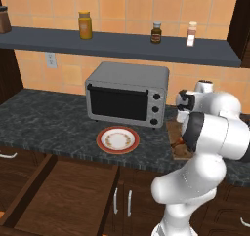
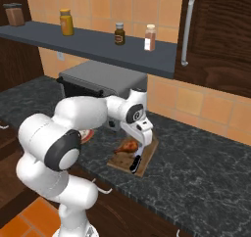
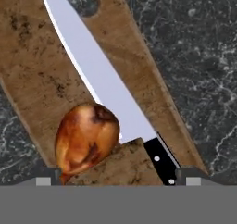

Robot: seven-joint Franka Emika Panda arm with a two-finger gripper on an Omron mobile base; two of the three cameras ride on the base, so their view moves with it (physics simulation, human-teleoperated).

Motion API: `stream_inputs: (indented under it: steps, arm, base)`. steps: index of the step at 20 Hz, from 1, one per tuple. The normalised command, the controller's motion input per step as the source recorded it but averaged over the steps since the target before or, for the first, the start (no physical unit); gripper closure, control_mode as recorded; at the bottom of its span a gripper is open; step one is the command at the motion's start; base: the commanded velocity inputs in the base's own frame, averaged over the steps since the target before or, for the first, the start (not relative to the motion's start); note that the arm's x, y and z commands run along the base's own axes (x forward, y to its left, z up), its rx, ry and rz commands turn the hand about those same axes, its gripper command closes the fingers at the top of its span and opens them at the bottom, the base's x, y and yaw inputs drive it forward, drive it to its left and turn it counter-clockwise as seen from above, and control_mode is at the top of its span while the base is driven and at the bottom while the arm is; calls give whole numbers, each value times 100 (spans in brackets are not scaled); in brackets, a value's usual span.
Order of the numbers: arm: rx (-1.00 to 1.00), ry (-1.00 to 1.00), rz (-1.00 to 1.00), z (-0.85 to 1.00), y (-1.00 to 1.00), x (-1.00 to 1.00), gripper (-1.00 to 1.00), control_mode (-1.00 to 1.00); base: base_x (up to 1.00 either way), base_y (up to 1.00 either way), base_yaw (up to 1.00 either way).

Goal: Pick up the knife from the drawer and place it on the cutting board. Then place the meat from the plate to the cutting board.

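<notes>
Left base view: the round plate with the red-orange rim and cream patterned centre point(image 1: 117, 140) is seen lying bare on the dark speckled stone counter point(image 1: 44, 123), just in front of the grey toaster oven point(image 1: 127, 94). The wide dark brown wooden drawer point(image 1: 68, 196) is being shown pulled open below the counter, to the near left. The flat brown wooden cutting board point(image 1: 174, 132) is being largely hidden behind the white arm at the right.

Right base view: the two-finger gripper point(image 2: 139, 145) is being held low over the cutting board point(image 2: 151, 153). The golden-brown chicken drumstick point(image 2: 128, 146) is seen lying on the board just left of the gripper, and the black-handled knife point(image 2: 136, 163) is lying at the board's near edge. How the jaws stand cannot be told here.

Hand view: the knife's silver blade point(image 3: 99, 75) is seen lying flat along the board point(image 3: 32, 65), with its black handle point(image 3: 162, 162) towards the bottom. The drumstick point(image 3: 85, 137) is resting on the board, touching the blade's edge. The finger tips point(image 3: 187, 177) are being shown well apart, with nothing gripped between them.
</notes>
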Motion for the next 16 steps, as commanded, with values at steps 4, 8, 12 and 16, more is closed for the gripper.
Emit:
stream_inputs:
  steps: [4,8,12,16]
  arm:
    - [0,-16,2,82,20,-95,-100,-100]
    - [-6,-12,14,79,93,-92,-100,-100]
    - [-16,-6,16,93,100,-33,-100,-100]
    - [-17,0,20,86,100,-26,-100,-100]
  base:
    - [0,0,0]
    - [0,0,0]
    - [0,0,0]
    - [0,0,0]
